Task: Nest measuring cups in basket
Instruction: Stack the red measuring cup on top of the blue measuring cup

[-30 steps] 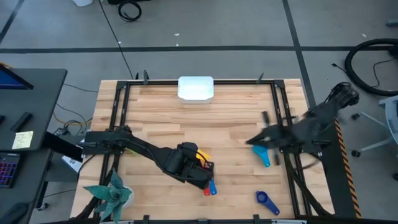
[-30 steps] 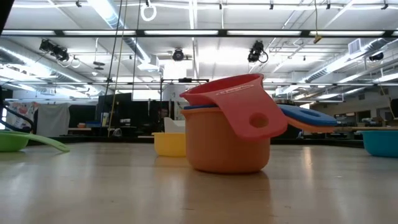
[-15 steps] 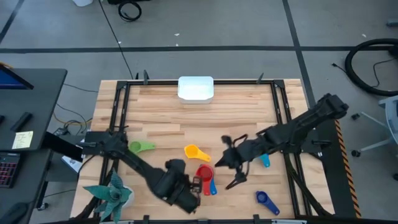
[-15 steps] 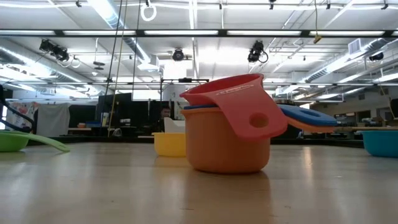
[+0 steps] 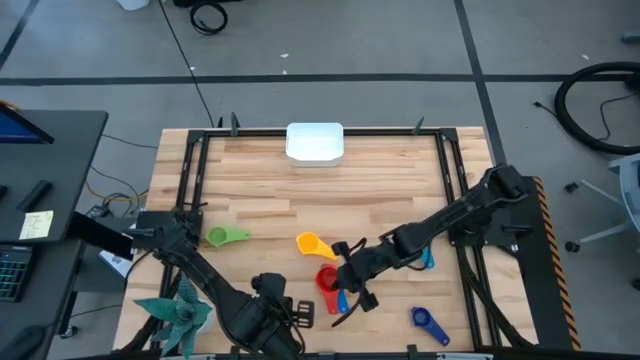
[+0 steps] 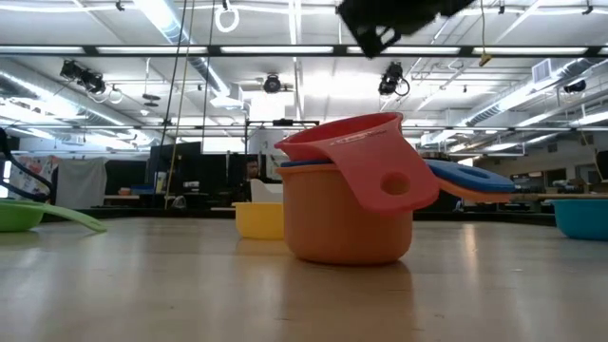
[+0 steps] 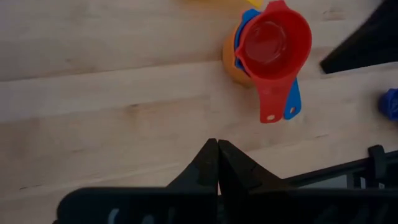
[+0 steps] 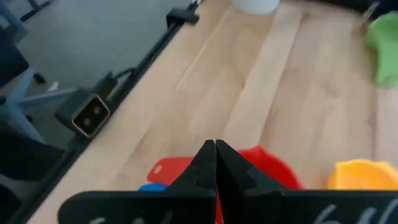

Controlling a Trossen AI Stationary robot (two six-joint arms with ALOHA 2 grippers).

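Right gripper [image 5: 352, 290] hangs with its fingers pressed together and empty, just above and beside the red cup [image 5: 328, 279]; half a second ago it was off to that cup's right, so it has swung in over the stack. The red cup sits tilted inside the orange cup [image 6: 347, 214], with a dark blue cup [image 7: 291, 106] sandwiched between them, its handle poking out beside the red one; nothing in this stack has shifted over the last second. Left gripper [image 5: 303, 313], also closed on nothing, has pulled back from the red cup toward the table's near edge and now waits there. Yellow cup [image 5: 310, 243] lies near the red cup on the far side; the light blue cup [image 5: 427, 259] is partly hidden under the right arm; another dark blue cup [image 5: 428, 322] lies apart to the right, and the green cup [image 5: 226, 236] well off to the left. White basket [image 5: 315, 142] stands empty at the far edge, well apart from the red cup; the hand-over suggests the right arm takes the next step, though its fingers must open first.
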